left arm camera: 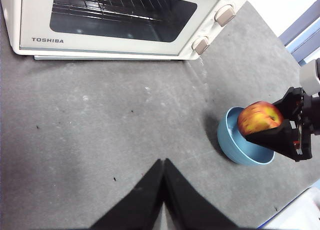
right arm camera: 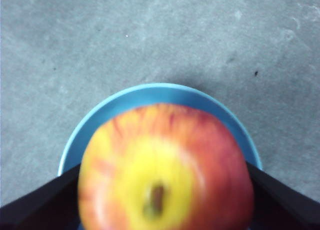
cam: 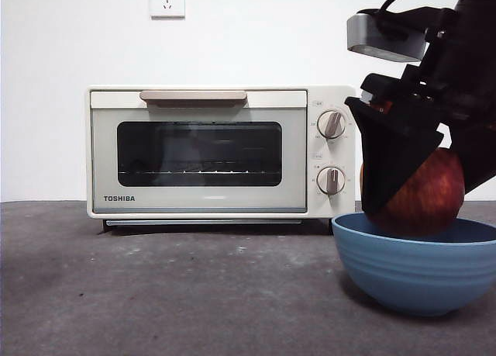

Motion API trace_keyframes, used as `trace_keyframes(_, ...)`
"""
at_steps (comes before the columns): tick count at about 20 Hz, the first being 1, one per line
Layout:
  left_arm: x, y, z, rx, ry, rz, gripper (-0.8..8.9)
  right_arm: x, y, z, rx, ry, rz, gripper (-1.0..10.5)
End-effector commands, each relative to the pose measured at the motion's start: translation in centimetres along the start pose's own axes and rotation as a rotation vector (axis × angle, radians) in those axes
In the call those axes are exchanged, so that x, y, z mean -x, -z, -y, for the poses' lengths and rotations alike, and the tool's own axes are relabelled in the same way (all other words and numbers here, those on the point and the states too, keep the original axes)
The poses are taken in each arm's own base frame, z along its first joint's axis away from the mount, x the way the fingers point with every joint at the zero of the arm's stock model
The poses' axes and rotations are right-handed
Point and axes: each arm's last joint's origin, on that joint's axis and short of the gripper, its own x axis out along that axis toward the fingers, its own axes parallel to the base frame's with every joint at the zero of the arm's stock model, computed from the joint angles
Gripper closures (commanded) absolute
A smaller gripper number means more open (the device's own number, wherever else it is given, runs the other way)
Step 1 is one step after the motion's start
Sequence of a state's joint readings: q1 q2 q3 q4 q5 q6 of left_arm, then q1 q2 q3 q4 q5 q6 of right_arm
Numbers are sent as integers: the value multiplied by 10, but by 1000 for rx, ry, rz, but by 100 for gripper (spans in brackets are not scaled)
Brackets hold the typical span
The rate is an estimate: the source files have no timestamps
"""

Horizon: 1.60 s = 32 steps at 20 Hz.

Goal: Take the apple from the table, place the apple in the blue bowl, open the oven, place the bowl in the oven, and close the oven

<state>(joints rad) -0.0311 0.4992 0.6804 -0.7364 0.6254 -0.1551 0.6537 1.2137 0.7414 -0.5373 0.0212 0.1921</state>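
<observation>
Apple held over the blue bowl, about to be set in.

The right gripper (cam: 415,166) clamps the apple (cam: 428,191) between its jaws, directly above the blue bowl (cam: 415,267) on the worktop (cam: 170,294); next, likely lower and release. The left gripper (left arm camera: 162,190), jaws together and empty, waits well apart. The oven (cam: 209,150), door closed, stands beyond.

Apple (right arm camera: 165,170) blurred, cut off at wrist frame edge; hides most of blue bowl (right arm camera: 150,94) interior.
</observation>
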Motion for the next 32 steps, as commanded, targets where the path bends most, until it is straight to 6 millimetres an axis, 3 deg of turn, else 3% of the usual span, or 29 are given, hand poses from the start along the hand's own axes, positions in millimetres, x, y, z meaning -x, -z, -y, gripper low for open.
trace_keyframes(1, 2, -5, 3, -25, 8, 19, 807, -12, -2, -2, -10, 0, -37, 490)
trace_keyframes(4, 2, -5, 3, -25, 8, 20, 807, -19, -1, -3, -6, 7, -66, 473)
trace_keyframes(7, 2, -8, 4, -35, 14, 35, 807, -13, -5, -5, 7, 7, -21, 473)
trace_keyframes(15, -24, -34, -1, -45, 69, 64, 806, 57, -26, -5, 1, 44, 142, 473)
trace_keyframes(17, -36, -47, -2, -59, 53, 65, 806, 73, -22, 2, -15, 102, 129, 473)
trace_keyframes(21, -62, -83, 3, -110, 37, 84, 806, 87, -5, 22, -81, 187, 37, 473)
trace_keyframes(26, -108, -124, 6, -190, 15, 68, 806, 89, 5, 36, -145, 209, -54, 473)
trace_keyframes(32, -166, -154, 2, -269, -38, 16, 806, 88, 8, 42, -190, 172, -80, 474)
